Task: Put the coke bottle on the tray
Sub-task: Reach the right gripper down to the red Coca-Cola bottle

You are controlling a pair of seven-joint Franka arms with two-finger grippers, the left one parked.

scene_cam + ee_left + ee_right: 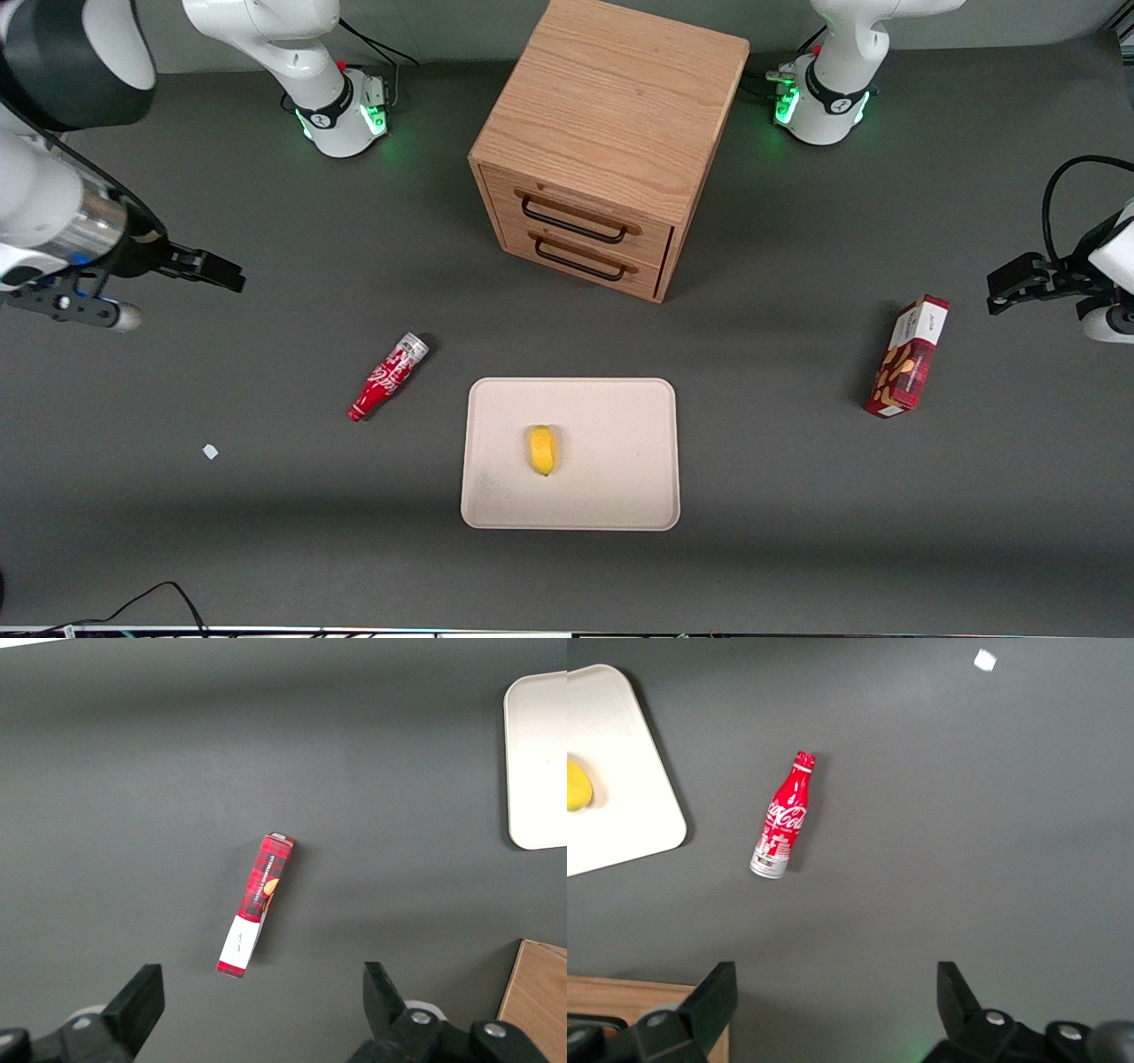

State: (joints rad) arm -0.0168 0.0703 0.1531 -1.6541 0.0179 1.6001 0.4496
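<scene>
The coke bottle (387,377) lies on its side on the grey table beside the tray, toward the working arm's end; its red cap points toward the front camera and its silvery base away. It also shows in the right wrist view (782,817). The cream tray (620,496) lies in front of the drawer cabinet, nearer the front camera, with a yellow lemon (542,450) on it; a corner of the tray shows in the right wrist view (620,815). My right gripper (208,268) hangs high above the table, farther from the front camera than the bottle. It is open and empty (833,992).
A wooden two-drawer cabinet (602,151) stands at the table's middle, farther from the front camera than the tray. A red snack box (907,357) stands toward the parked arm's end. A small white scrap (210,452) lies near the bottle, nearer the front camera.
</scene>
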